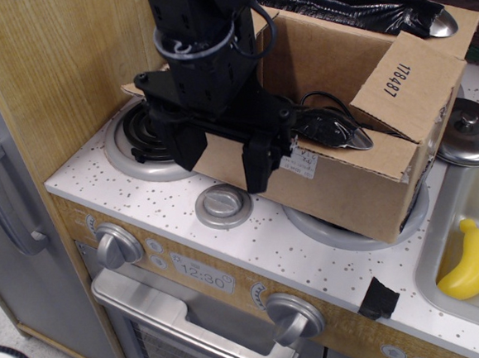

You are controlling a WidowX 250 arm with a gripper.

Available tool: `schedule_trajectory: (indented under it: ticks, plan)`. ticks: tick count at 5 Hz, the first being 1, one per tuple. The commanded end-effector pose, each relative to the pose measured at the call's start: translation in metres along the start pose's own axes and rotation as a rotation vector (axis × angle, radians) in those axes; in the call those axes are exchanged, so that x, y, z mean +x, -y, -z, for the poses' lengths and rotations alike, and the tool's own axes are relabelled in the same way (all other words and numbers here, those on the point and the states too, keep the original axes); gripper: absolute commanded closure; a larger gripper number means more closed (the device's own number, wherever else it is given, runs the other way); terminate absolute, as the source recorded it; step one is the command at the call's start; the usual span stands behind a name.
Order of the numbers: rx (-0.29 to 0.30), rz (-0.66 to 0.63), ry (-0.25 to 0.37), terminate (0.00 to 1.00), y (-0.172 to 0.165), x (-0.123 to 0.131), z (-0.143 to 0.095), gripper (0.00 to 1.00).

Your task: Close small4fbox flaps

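Small4fbox: matt brown corrugated cardboard, white paper label. Gripper: matt black plastic. Countertop speckled white, smooth; burner rings and lid brushed metal; banana glossy yellow plastic.
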State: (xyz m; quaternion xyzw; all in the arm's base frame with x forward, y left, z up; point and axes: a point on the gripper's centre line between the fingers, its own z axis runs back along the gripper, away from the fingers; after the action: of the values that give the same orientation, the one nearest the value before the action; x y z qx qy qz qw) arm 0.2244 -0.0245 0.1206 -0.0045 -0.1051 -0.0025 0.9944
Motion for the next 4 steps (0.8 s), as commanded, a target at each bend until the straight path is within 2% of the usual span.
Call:
schedule_trajectory:
  ticks: [1, 4]
  plan:
    - [0.012, 0.054, 0.038, 0.00, -0.003, 0.029, -0.018, 0.00]
    - [0.086, 0.113, 0.047, 0.00, 0.008, 0.071, -0.055, 0.00]
